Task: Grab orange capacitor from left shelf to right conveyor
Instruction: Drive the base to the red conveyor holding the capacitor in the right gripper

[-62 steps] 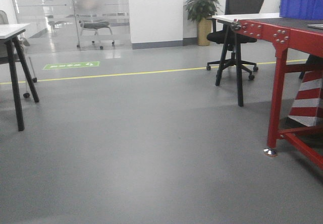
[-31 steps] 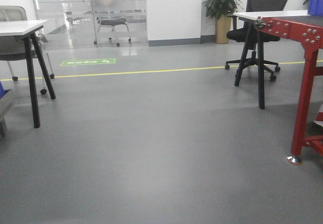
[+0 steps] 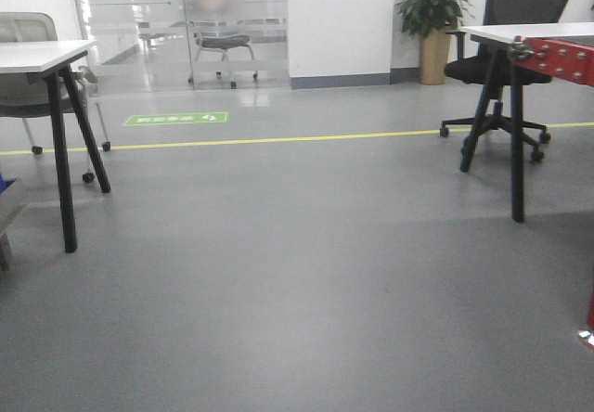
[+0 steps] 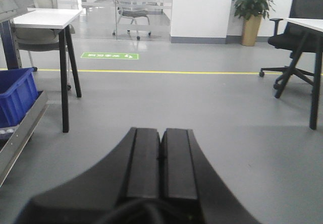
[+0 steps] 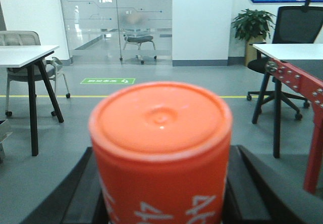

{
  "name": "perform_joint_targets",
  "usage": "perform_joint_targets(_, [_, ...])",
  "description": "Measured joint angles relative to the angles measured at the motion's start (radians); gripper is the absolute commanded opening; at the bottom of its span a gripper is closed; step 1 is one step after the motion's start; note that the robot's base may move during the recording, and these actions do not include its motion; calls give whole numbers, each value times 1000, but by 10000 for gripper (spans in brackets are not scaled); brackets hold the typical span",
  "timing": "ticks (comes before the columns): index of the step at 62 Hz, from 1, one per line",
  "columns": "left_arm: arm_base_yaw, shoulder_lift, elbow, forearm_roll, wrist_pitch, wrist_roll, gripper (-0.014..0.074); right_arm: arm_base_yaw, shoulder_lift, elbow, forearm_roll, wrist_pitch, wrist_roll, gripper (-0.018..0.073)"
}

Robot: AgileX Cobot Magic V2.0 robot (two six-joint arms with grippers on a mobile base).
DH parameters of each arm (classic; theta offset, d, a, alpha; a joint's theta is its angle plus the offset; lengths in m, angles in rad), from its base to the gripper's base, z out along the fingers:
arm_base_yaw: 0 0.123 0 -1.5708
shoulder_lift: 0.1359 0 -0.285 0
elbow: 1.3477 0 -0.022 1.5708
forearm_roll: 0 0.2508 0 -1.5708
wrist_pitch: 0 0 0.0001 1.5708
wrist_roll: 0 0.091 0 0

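The orange capacitor [image 5: 161,148], with white print on its side, fills the right wrist view. My right gripper [image 5: 164,188] is shut on it, with a black finger [image 5: 86,188] on each side. The right conveyor [image 5: 295,75] shows its red edge and dark belt at the right of that view. Its red corner also shows in the front view [image 3: 561,57]. My left gripper [image 4: 161,131] is shut and empty, held over bare floor. A steel edge of the left shelf [image 4: 22,133] shows at the left of the left wrist view.
A blue bin [image 4: 15,95] sits on the shelf. A white table with black legs [image 3: 42,55] stands at left with a grey chair behind. A black office chair [image 3: 506,64] and second white table [image 3: 524,32] stand at right. A potted plant [image 3: 432,22] stands by the far wall.
In the front view the red conveyor frame has slid right, almost out of the picture. The left white table has come further into view. The scene has shifted right.
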Motion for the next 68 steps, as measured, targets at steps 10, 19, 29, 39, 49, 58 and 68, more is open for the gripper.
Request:
perform_joint_targets(10, [0,0,0,0,0,0,-127,0,0,0,0,0,0,157])
perform_joint_targets(19, [0,0,0,0,0,0,-127,0,0,0,0,0,0,157])
perform_joint_targets(29, [0,0,0,0,0,0,-127,0,0,0,0,0,0,157])
perform_joint_targets(39, [0,0,0,0,0,0,-127,0,0,0,0,0,0,157])
perform_joint_targets(49, [0,0,0,0,0,0,-127,0,0,0,0,0,0,157])
perform_joint_targets(58, [0,0,0,0,0,0,-127,0,0,0,0,0,0,157])
perform_joint_targets(68, [0,0,0,0,0,0,-127,0,0,0,0,0,0,157])
